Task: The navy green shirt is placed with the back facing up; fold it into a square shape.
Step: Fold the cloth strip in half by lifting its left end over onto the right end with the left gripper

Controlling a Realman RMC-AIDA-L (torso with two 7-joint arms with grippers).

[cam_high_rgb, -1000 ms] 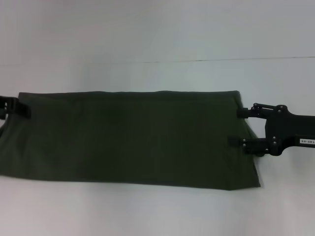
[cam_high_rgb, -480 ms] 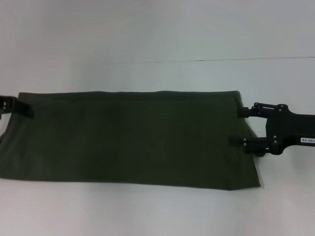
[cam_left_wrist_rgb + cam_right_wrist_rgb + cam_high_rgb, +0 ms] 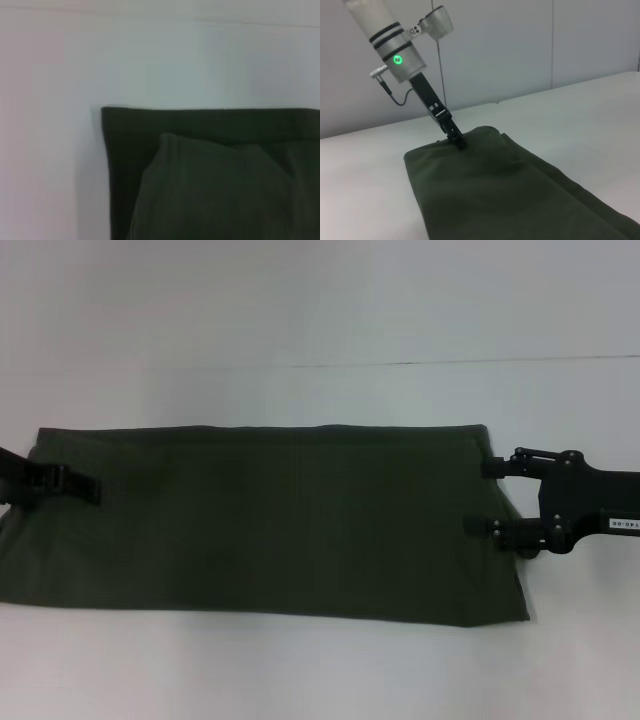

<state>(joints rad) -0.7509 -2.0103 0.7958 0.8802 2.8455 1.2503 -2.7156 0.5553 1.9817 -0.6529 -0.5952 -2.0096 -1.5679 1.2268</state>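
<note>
- Navy green shirt (image 3: 280,520): 1, lying flat as a long folded band.
- Counter (image 3: 300,320): 1, white, carrying the shirt.
- Grippers: 2. Left gripper (image 3: 60,485) at one short end of the shirt; right gripper (image 3: 487,498) at the other.
- Green indicator light (image 3: 397,59): 1, on the left arm.

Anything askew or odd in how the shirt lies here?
Mostly tidy: the navy green shirt lies as a flat folded strip. One oddity: near the left hand, the left wrist view shows fabric raised into a rumpled hump.
</note>
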